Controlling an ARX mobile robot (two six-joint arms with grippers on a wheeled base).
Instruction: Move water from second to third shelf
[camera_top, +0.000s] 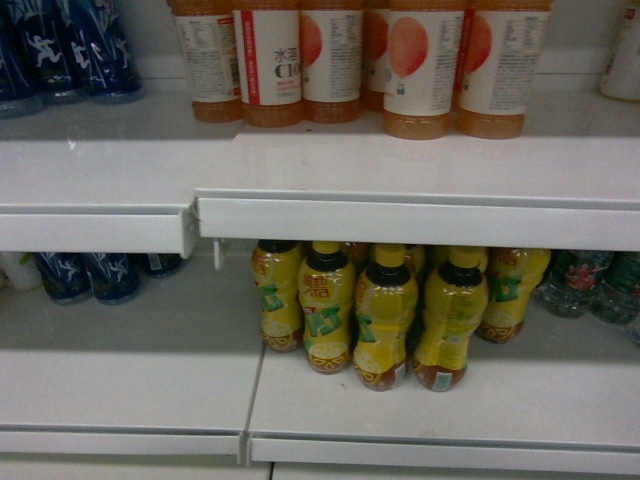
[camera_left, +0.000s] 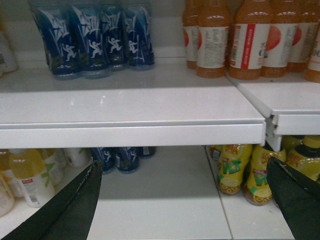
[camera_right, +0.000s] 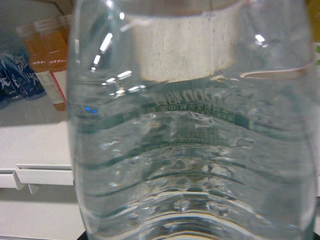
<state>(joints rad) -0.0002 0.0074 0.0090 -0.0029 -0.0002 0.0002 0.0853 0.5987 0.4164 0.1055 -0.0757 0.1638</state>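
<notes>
- Right up against my right wrist camera, the water (camera_right: 195, 150) fills nearly the whole view: clear ribbed plastic, upright, with the back of its label showing through the liquid.
- From that closeness I judge the right pincer is grasping the bottle low down, though neither finger shows, so I cannot confirm the grip by sight.
- My head view shows no arm and no held bottle, so the water must be out of its frame, presumably low and to the right.
- The left pincer (camera_left: 185, 210) is released and holding nothing; its two dark fingers (camera_left: 75, 210) stand wide apart at the bottom corners of the left wrist view, facing the shelves.
- The right arm is plainly the one on the job; the left is well apart from the bottle.
- Behind the water, to its left, I see a white shelf edge (camera_right: 40, 175) and orange drink bottles (camera_right: 47, 55) standing on the shelf above it.
- What the coming move turns on: the bottle's long axis is vertical and the shelves lie ahead of it, so I judge I must carry it over a shelf lip without tipping.
- Bare white shelf (camera_top: 420, 160) lies in front of the orange bottles in the head view, a likely landing spot.
</notes>
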